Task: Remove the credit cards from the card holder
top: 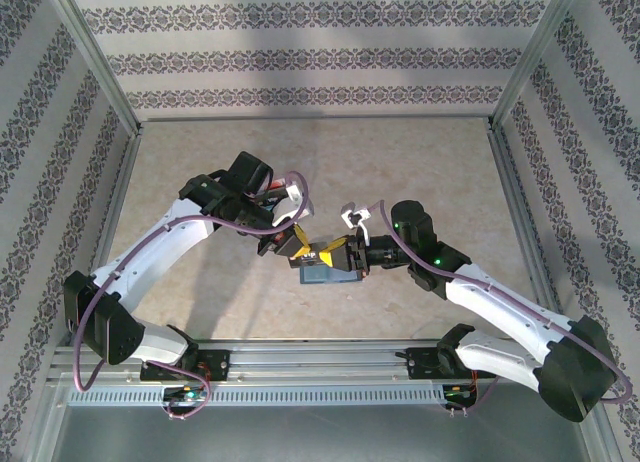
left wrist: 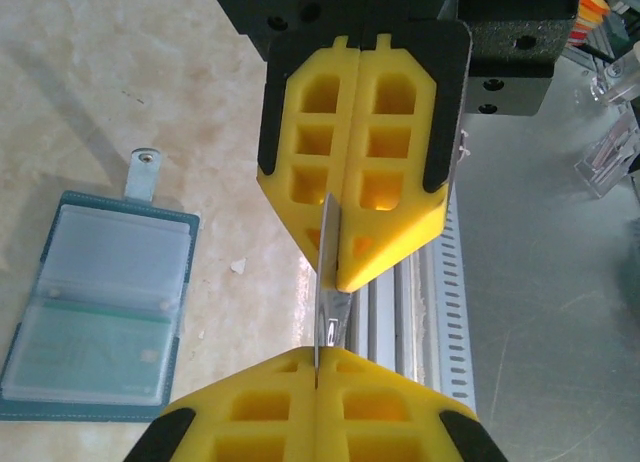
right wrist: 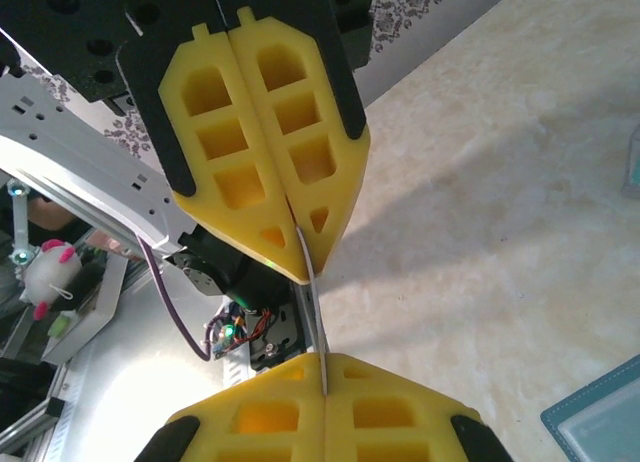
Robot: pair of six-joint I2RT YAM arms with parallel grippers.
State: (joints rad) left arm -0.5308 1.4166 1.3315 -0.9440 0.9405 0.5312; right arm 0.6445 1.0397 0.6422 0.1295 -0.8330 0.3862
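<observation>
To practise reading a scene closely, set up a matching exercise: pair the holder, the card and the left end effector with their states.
Things:
1 holder
2 card
3 left end effector

States:
A shut on the card
B lying open on the table
C pinched edge-on, off the table

Pairs: 1-B, 2-C, 3-A

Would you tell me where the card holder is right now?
The card holder lies open on the table, in the top view just below where left tool and right tool meet.
</observation>
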